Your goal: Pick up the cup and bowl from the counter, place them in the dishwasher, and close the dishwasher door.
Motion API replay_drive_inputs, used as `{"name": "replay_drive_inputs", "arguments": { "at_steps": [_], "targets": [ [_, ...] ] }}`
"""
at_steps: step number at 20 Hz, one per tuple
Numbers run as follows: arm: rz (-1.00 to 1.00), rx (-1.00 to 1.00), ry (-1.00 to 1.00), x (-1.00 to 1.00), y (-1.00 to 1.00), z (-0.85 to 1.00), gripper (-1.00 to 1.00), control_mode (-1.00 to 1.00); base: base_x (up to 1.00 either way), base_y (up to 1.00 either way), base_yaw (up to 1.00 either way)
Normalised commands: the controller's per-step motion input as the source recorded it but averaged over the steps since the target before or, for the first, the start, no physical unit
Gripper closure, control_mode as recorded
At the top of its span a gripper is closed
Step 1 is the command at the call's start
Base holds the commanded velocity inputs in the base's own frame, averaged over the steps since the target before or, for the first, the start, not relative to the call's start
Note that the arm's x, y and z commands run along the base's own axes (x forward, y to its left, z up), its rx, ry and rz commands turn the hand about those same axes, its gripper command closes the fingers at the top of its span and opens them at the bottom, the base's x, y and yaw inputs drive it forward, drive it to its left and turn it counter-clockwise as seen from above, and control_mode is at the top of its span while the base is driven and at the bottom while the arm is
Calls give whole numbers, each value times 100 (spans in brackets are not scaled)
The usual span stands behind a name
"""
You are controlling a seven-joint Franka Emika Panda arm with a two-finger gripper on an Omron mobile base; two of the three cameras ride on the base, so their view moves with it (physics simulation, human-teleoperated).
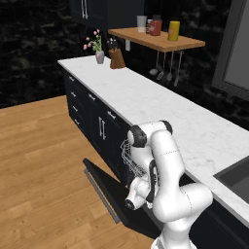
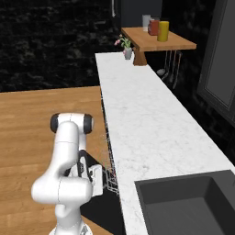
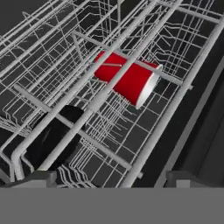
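Your finger tips are sitting wide apart and holding nothing, just above the white wire rack. The bowl is lying right ahead of them in the rack, the cup lying on its side farther on. The door is hanging open below your gripper; closing probably comes next.

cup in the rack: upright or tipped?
Tipped. In the hand view the cup lies on its side in the wire rack, its white rim facing sideways.
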Motion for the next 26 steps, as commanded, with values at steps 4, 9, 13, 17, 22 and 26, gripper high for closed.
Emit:
{"name": "replay_drive_inputs", "arguments": {
  "at_steps": [4, 9, 13, 17, 22, 26],
  "targets": [
    [4, -17, 0, 17, -40, 41, -100, -100, 0, 0, 0],
    [0, -8, -2, -34, 42, 97, -100, -100, 0, 0, 0],
    [0, -4, -4, -71, 100, 100, -100, -100, 0, 0, 0],
    [0, 0, 0, -56, 96, 100, -100, -100, 0, 0, 0],
    [0, 12, 9, -49, 62, 100, -100, -100, 0, 0, 0],
    [2, 18, 11, -41, 53, 100, -100, -100, 0, 0, 0]
  ]
}}
